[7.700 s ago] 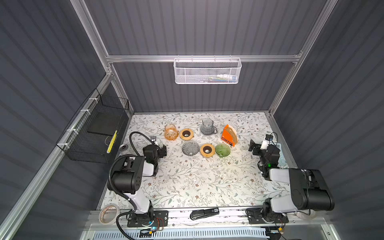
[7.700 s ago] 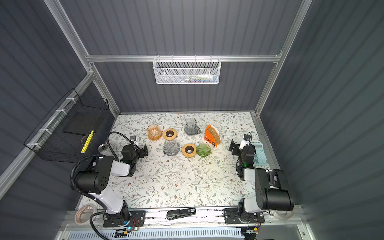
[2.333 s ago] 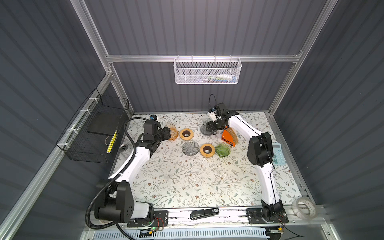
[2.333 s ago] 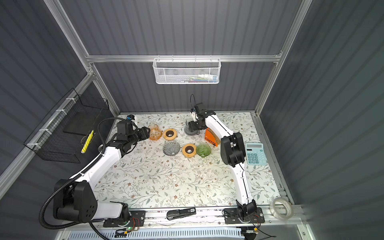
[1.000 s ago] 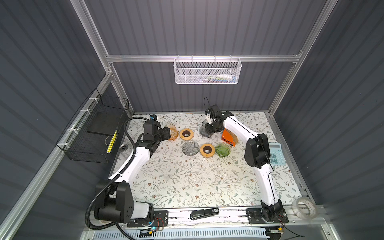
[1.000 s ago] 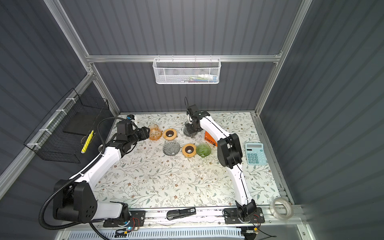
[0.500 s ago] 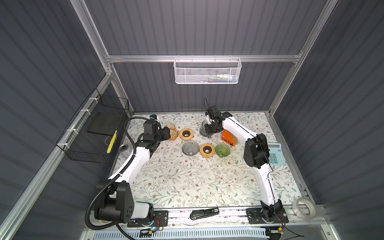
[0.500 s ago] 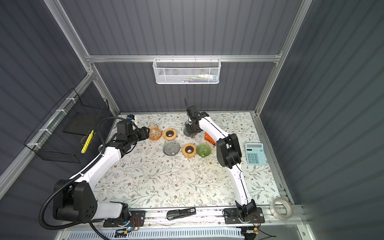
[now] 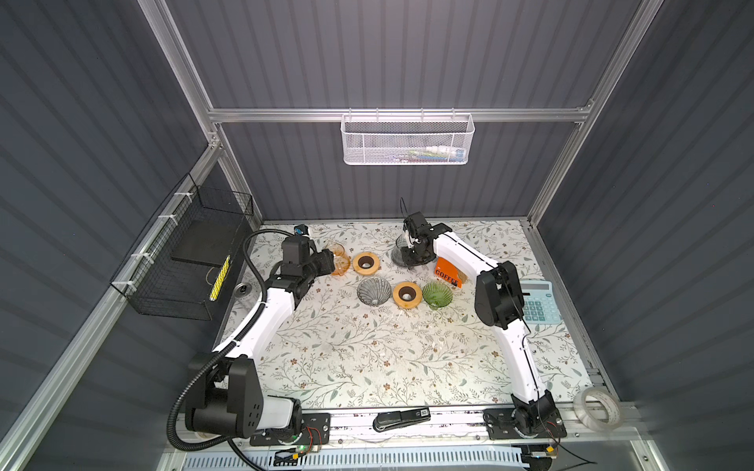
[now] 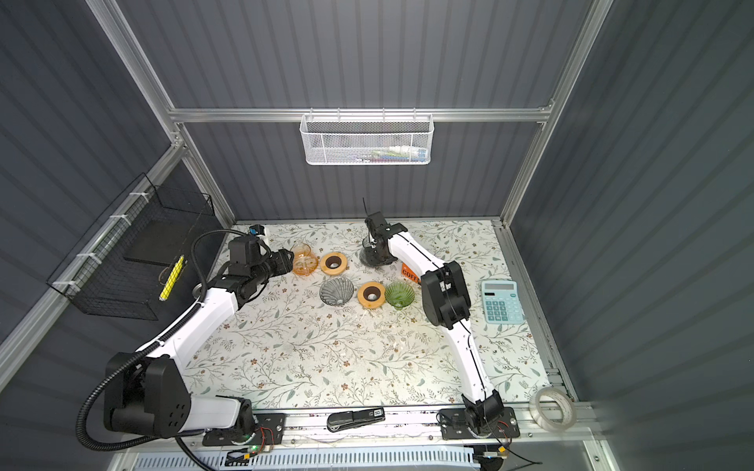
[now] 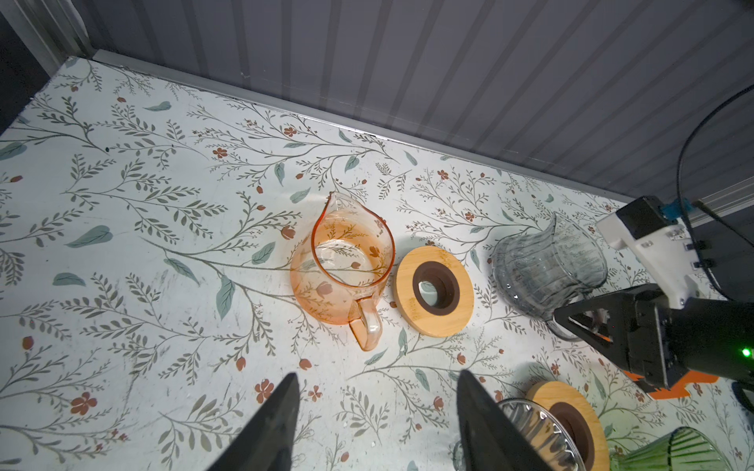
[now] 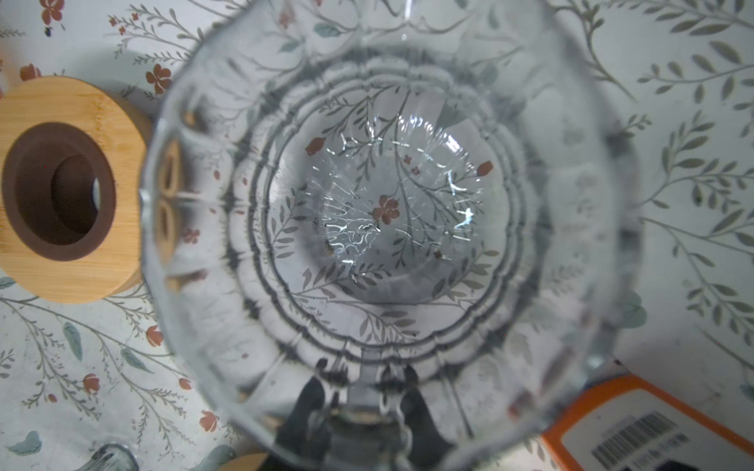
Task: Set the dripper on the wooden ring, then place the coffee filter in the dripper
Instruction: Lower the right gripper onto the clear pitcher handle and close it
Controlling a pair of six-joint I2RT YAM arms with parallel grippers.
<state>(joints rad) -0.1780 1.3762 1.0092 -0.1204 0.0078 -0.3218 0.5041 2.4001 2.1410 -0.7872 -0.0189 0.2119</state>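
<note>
The orange coffee filter pack (image 9: 446, 274) marked COFFEE leans at the back right, partly behind my right arm. A grey ribbed glass dripper (image 9: 373, 290) and a green glass dripper (image 9: 437, 294) sit mid-table with a wooden ring (image 9: 406, 294) between them. My right gripper (image 12: 361, 391) hangs over a grey glass jug (image 12: 387, 204), its fingers (image 12: 310, 403) pressed on either side of the jug's handle. My left gripper (image 11: 375, 375) is open and empty, just short of an orange glass jug (image 11: 342, 265).
A second wooden ring (image 9: 366, 263) lies between the two jugs. A calculator (image 9: 538, 301) lies at the right edge. A stapler (image 9: 402, 419) and a tape roll (image 9: 597, 407) rest on the front rail. A black wire basket (image 9: 183, 261) hangs on the left wall.
My right gripper's jaws have narrowed onto the grey jug's handle after the arm moved across and down to the jug. The left arm has risen and moved across.
</note>
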